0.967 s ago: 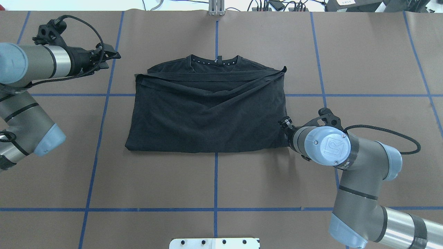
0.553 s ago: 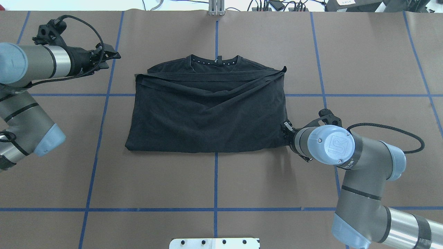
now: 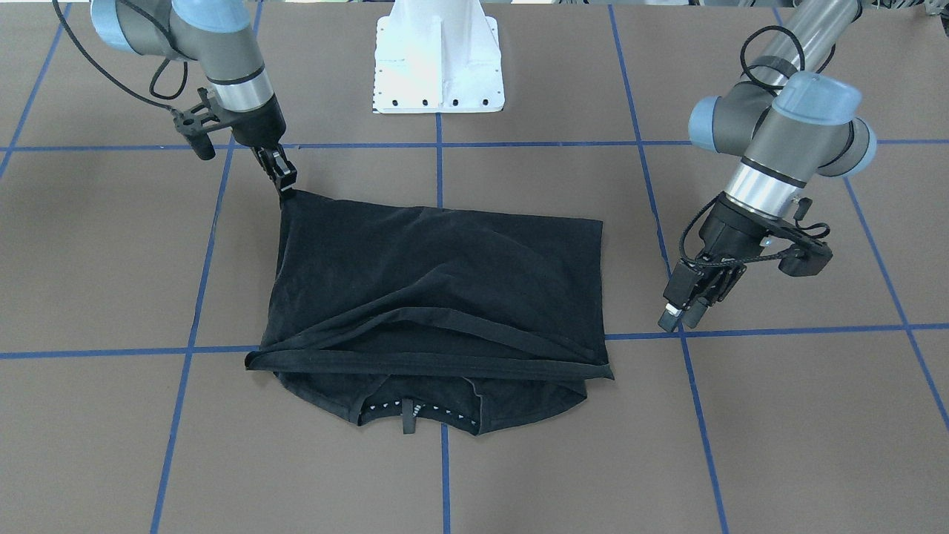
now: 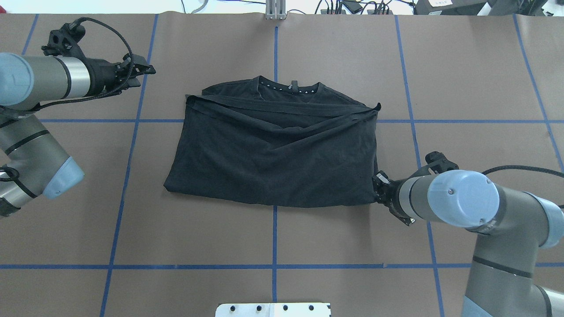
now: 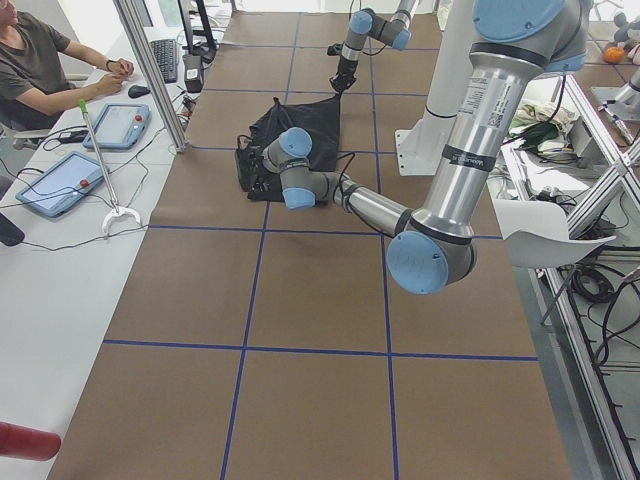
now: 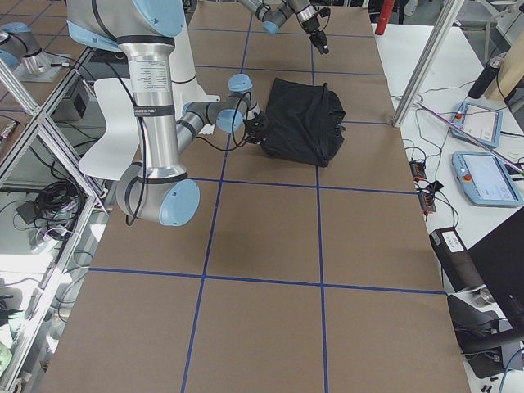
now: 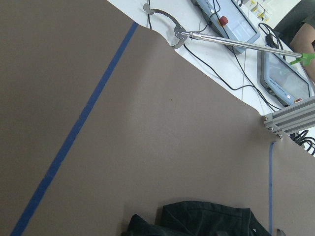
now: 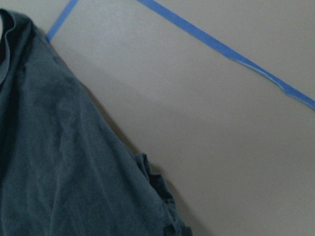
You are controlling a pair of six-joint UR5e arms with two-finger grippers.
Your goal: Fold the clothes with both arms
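The black T-shirt (image 4: 273,154) lies folded in half mid-table, with its collar (image 4: 291,90) on the far side. Only plain black cloth shows, apart from white dots and a tag at the collar. My right gripper (image 4: 378,188) is shut on the shirt's near right corner, which is drawn into a point (image 3: 288,196) in the front-facing view. In the right wrist view the cloth (image 8: 59,172) fills the lower left. My left gripper (image 4: 147,68) hovers past the shirt's far left corner, apart from it. Its fingers (image 3: 671,315) stand partly open with nothing between them.
Blue tape lines (image 4: 275,237) divide the brown table cover. The white pedestal base (image 3: 437,67) stands at the robot's edge. A metal post (image 4: 276,11) rises at the far edge. A person (image 5: 40,60) sits beyond it with tablets and a grabber tool (image 7: 221,42).
The right gripper has pulled the shirt's corner right and toward the robot. The whole shirt slid and turned slightly with it. The left arm has barely moved.
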